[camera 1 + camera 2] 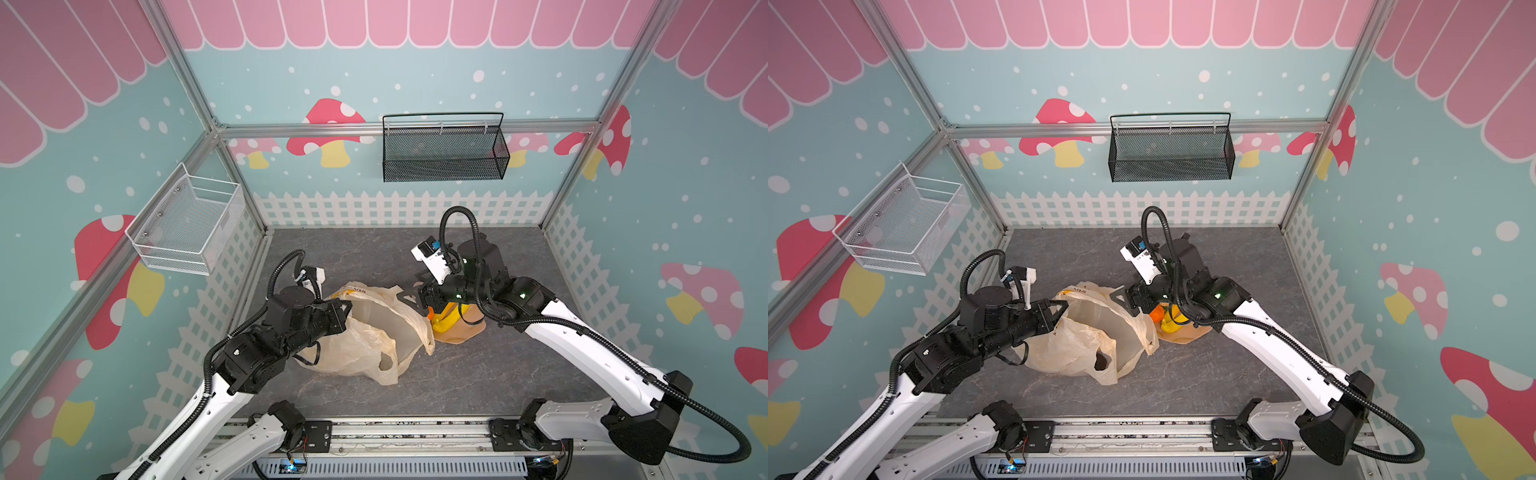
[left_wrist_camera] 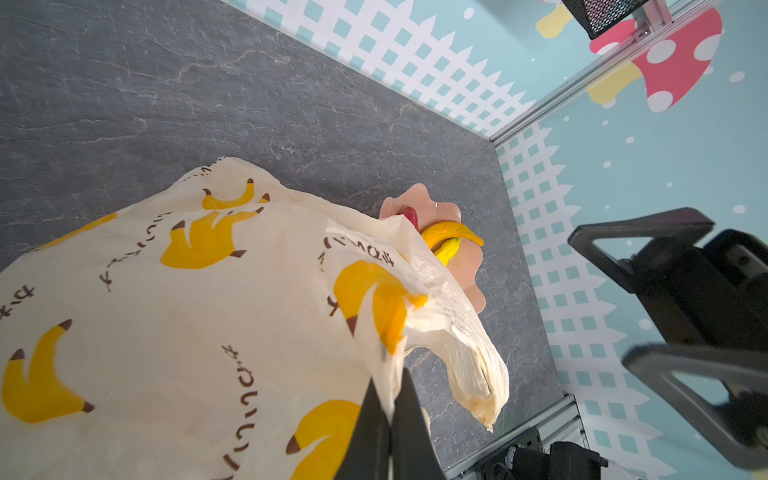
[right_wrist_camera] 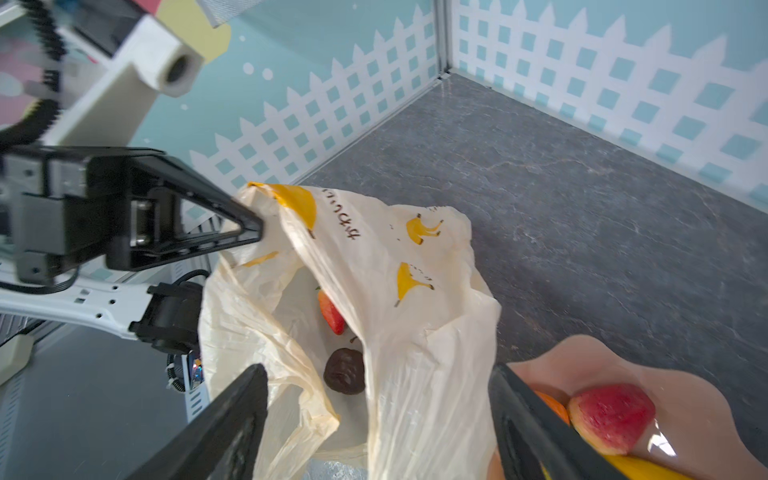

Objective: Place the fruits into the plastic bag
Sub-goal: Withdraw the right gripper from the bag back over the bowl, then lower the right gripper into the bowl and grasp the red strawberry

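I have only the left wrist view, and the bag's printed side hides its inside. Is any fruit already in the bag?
Observer: Yes. In the right wrist view a strawberry and a dark round piece lie inside the plastic bag.
Operator: Which fruit outside it can I not see?
Observer: An orange on the pink plate, beside the bananas.
Operator: Is the mouth open?
Observer: Yes, in both top views it gapes wide.

Plate (image 1: 473, 327) just right of plastic bag (image 1: 365, 349)
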You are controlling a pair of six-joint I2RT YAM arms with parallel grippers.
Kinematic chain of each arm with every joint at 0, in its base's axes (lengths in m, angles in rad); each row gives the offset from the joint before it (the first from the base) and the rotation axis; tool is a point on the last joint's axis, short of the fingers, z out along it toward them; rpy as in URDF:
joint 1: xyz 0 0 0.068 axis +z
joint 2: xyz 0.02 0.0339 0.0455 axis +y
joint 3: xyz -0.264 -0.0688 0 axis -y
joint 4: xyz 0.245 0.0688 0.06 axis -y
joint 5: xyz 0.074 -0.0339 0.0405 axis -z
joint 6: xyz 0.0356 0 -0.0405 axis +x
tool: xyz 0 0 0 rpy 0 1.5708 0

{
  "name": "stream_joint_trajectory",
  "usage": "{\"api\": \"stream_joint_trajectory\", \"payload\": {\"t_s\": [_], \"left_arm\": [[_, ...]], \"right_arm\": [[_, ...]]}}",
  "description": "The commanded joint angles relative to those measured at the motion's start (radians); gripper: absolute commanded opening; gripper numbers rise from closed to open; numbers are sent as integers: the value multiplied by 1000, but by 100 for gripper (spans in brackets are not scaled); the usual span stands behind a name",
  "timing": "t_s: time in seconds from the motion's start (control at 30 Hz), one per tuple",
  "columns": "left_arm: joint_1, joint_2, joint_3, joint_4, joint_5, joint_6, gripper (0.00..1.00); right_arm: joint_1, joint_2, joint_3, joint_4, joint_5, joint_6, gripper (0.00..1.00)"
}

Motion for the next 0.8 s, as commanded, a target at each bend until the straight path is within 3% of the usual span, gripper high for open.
{"api": "stream_joint_trajectory", "payload": {"t_s": [0.0,0.2,0.77], "left_arm": [[6,-3,4,-13,9,-10,2],[5,-2,5,-13,20,-10,2],[5,19,7,12,51,-13,1]], "right_arm": [[-74,-7,-22,-51,58,71,85],[-206,75,-32,-160,60,137,84],[-288,472,20,-94,129,87,79]]}}
